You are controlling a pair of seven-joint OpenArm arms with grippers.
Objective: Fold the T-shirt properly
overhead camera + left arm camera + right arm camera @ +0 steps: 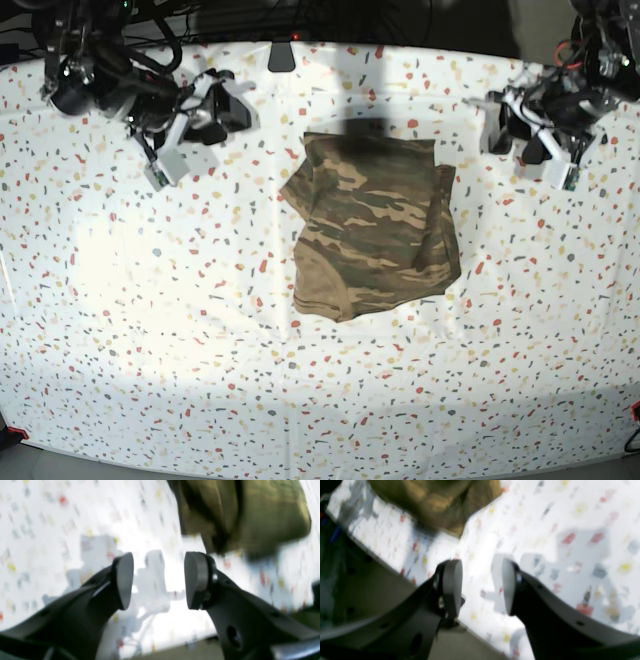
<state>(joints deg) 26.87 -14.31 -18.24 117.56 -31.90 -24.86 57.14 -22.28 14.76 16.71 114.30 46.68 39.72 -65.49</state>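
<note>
The T-shirt [375, 225] lies folded mid-surface [150, 330]; the left hand [530, 135] and right hand [195, 125] hang apart, open and empty, seemingly clearing it.

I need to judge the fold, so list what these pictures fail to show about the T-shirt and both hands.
- T-shirt, base view: layers under the top fold are covered by its own cloth; the sleeves cannot be made out.
- T-shirt, both wrist views: cut off by the top edge, print blurred.
- Left hand, right hand: open and empty in the wrist views; in the base view too small to read.
</note>
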